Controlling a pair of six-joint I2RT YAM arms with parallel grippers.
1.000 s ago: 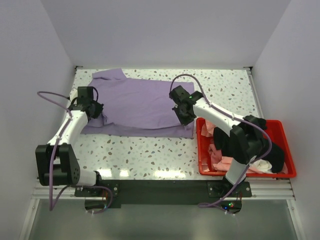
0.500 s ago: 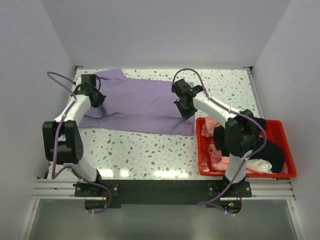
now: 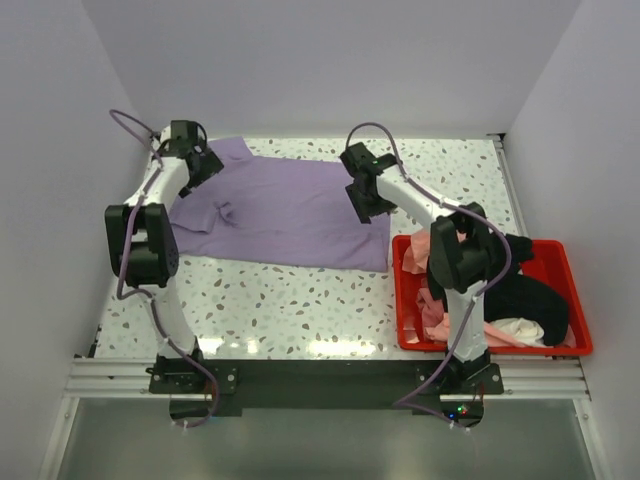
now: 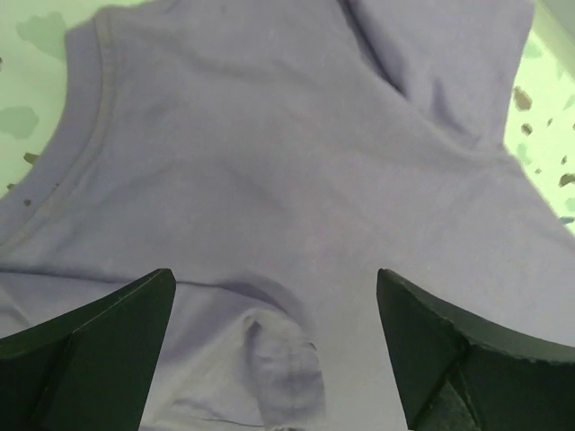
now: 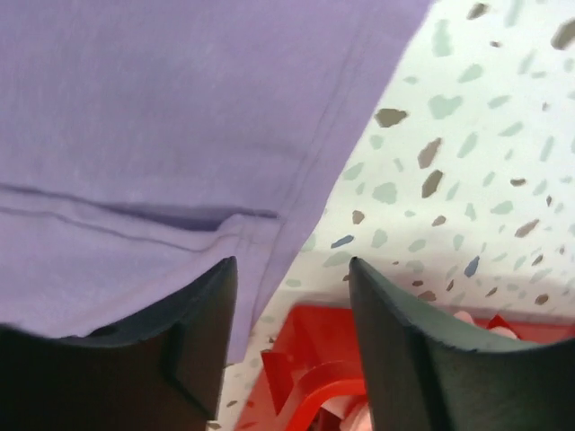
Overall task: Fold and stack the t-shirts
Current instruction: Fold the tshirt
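Observation:
A large lavender t-shirt (image 3: 290, 212) lies spread flat across the far half of the table. My left gripper (image 3: 203, 166) hovers over its far left shoulder. In the left wrist view that gripper (image 4: 274, 278) is wide open and empty, with a small pinched crease (image 4: 280, 359) in the cloth below it. My right gripper (image 3: 363, 203) hangs above the shirt's right hem. In the right wrist view it (image 5: 290, 265) is open and empty, over the hem edge (image 5: 314, 171) and bare table. More t-shirts fill the bin: salmon-pink (image 3: 436, 312), black (image 3: 530, 298) and white (image 3: 520, 328).
The red plastic bin (image 3: 401, 300) stands at the near right of the speckled table (image 3: 300, 300), and its corner (image 5: 323, 377) shows just below my right gripper. White walls close in the table on the left, far and right sides.
Both grippers have opened and let go of the lavender shirt. Both arms have swung toward the far side, the left to the shirt's far left corner.

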